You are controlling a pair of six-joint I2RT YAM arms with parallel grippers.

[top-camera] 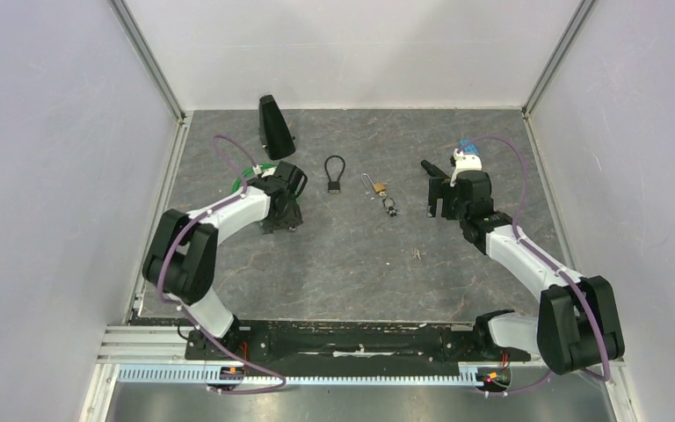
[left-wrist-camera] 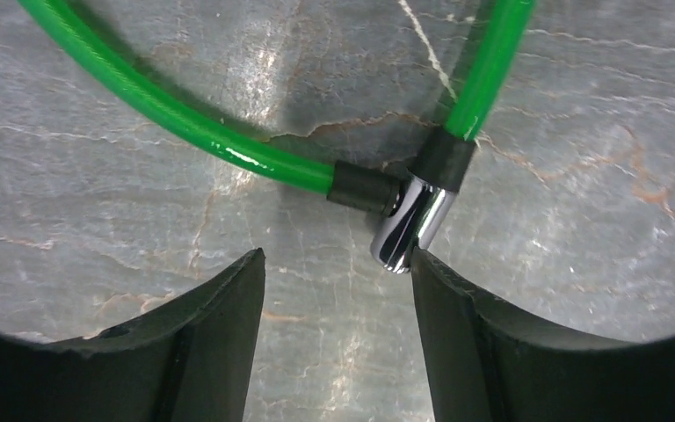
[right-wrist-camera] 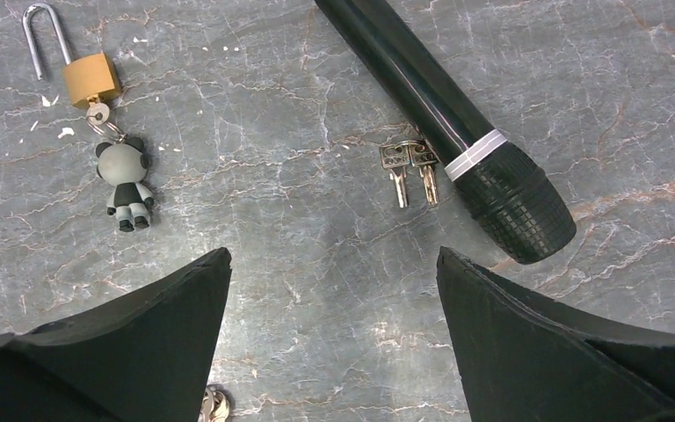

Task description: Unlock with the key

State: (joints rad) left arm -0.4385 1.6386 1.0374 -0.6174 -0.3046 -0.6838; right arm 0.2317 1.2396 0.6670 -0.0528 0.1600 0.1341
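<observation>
Two robot arms reach over a grey stone desk. The left end effector, fingers apart and gripping nothing, sits low over a green cable lock. The chrome lock head touches one finger, off centre. The right end effector, also apart and empty, hangs above two small keys lying just beside a black bar. It is probably best to centre on the chrome head before clamping, then lift one key by its flat end.

Padlock, keys (loose) on table
</observation>
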